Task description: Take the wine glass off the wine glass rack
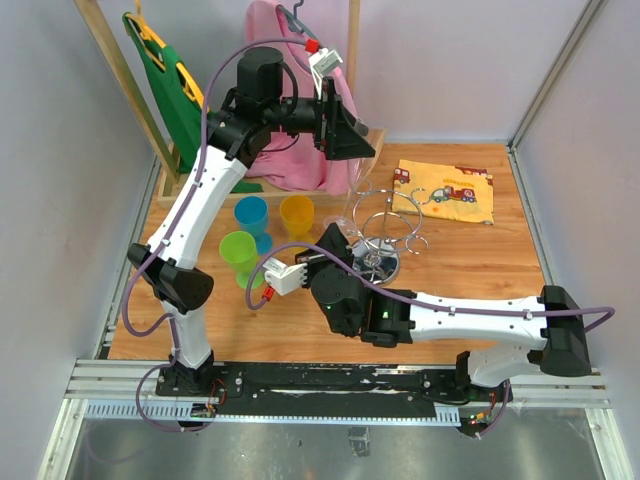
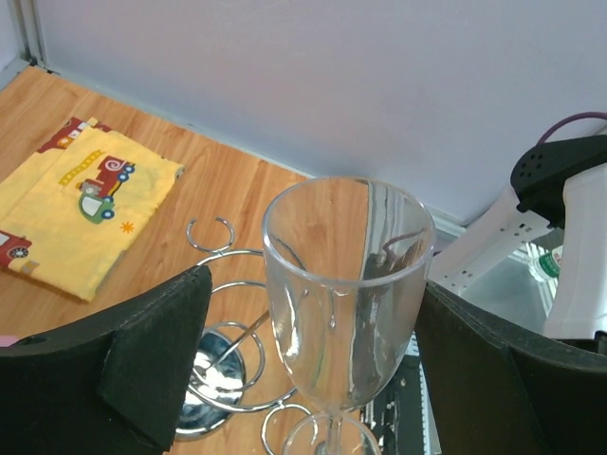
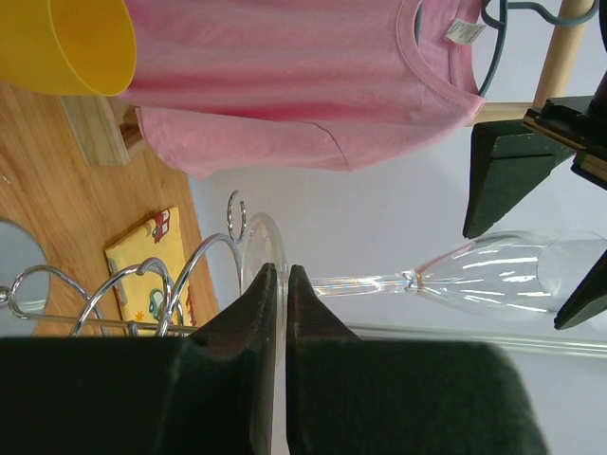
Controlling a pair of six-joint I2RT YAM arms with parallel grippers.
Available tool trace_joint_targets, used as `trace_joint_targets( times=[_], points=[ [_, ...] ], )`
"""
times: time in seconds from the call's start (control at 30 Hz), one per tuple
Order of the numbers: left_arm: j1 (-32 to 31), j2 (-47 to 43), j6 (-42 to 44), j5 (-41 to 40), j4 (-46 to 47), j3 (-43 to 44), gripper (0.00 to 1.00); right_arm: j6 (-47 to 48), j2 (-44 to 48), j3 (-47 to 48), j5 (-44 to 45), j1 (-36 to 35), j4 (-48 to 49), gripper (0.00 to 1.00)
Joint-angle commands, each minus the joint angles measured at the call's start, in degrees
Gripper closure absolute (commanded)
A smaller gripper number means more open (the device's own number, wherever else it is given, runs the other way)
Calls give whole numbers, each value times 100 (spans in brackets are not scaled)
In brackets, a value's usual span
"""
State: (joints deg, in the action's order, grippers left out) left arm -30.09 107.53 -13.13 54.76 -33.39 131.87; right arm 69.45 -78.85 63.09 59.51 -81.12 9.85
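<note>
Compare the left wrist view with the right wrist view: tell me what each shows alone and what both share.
Only the left wrist view: the right arm, seen from outside. Only the right wrist view: the pink shirt, the yellow cup and the shut right gripper. Both: the glass, the rack, the yellow cloth, and the open left gripper on either side of the glass's bowl.

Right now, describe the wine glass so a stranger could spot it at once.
On the wooden table, find the shiny silver wire rack. Rising above it, inside the left arm's open black pincer, is the clear stemmed wine glass. Unlike the coloured plastic cups nearby, it is see-through.
</note>
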Motion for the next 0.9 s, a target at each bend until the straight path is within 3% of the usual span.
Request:
trace_joint_targets(
  times=[0.0, 0.13, 0.27, 0.37, 0.43, 0.5, 0.7, 0.87],
  points=[
    [-24, -218, 11, 154, -31, 1, 12, -37, 221, -61, 215, -87, -3, 99],
    [-24, -222, -55, 220, -35, 40, 36, -37, 191, -103, 241, -97, 27, 99],
    [-24, -191, -165, 324, -28, 59, 66, -6, 110, -121, 349, -97, 150, 92],
    [-24, -163, -271, 422, -28, 88, 89, 101, 49, -176, 430, -89, 384, 80],
    [-24, -154, -322, 474, -24, 101, 98, 161, 28, -199, 467, -90, 567, 68],
    [-24, -146, -354, 514, -28, 110, 100, 174, 12, -219, 495, -95, 670, 61],
    [-24, -153, -397, 615, -32, 178, 100, 296, 25, -314, 604, -89, 1162, 19],
    [-24, -159, -410, 640, -28, 207, 100, 244, 130, -339, 633, -97, 1308, 4]
  ],
)
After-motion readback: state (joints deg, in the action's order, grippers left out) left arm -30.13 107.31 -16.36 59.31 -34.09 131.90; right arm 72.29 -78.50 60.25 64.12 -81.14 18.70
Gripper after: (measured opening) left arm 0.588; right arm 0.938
